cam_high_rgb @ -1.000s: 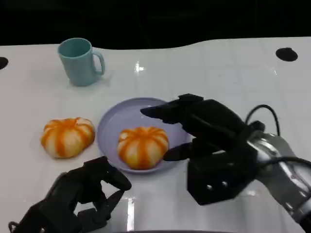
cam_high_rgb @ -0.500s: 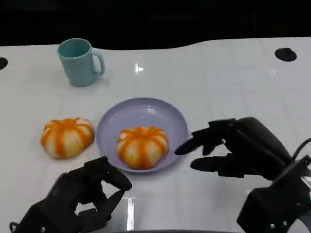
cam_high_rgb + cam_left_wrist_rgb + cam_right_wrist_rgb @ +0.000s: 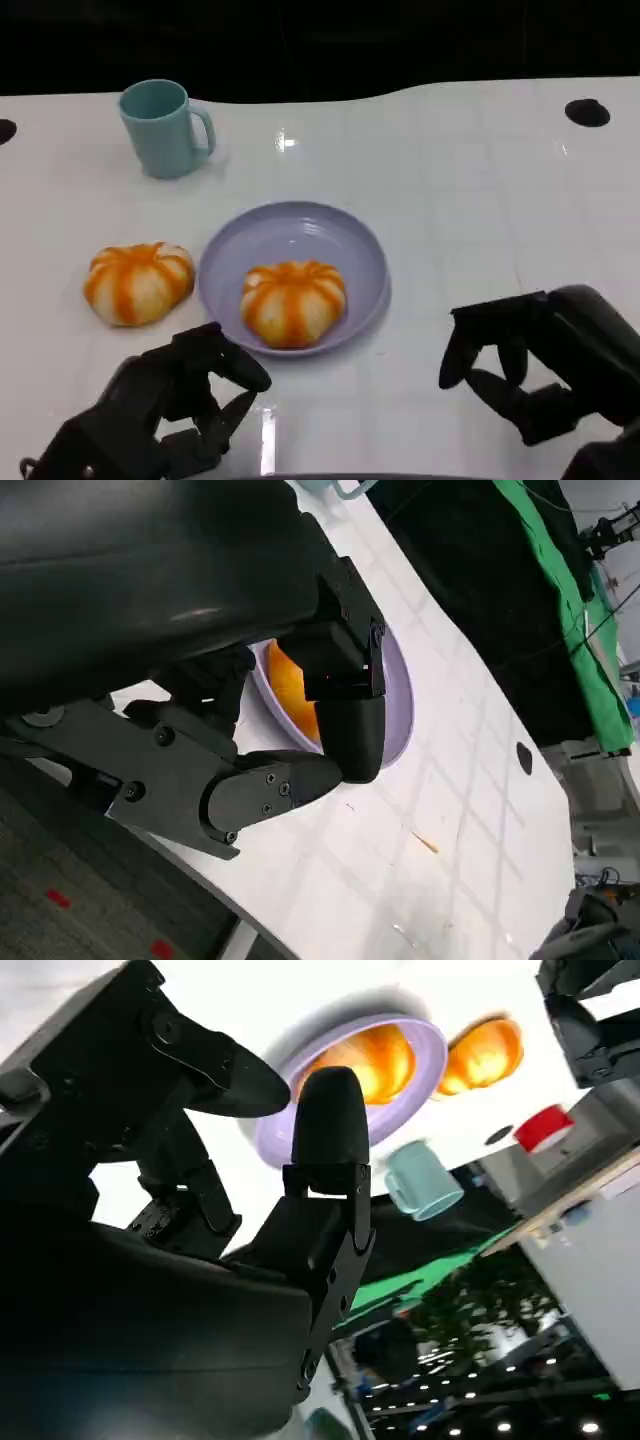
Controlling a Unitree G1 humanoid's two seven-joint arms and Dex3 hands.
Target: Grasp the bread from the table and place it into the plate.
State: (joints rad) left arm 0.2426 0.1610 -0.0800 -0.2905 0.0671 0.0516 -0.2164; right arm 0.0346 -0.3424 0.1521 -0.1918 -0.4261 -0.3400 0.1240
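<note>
one bread [image 3: 293,302] sits in the plate [image 3: 358,243], another bread [image 3: 138,282] beside it on the surface [image 3: 470,190], both the left robot hand [image 3: 165,410] and right robot hand [image 3: 535,360] curled in, holding nothing.

light: overhead lamps glaring off the glossy white table [image 3: 450,180] | backdrop: staying dark | focus: head view blurring slightly, wrist views overexposing

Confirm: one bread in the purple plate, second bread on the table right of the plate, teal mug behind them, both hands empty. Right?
Not quite. The second bread lies on the table left of the plate, not right of it, as the head view shows. The rest holds: one bread in the plate, the teal mug behind, left hand and right hand empty.
</note>
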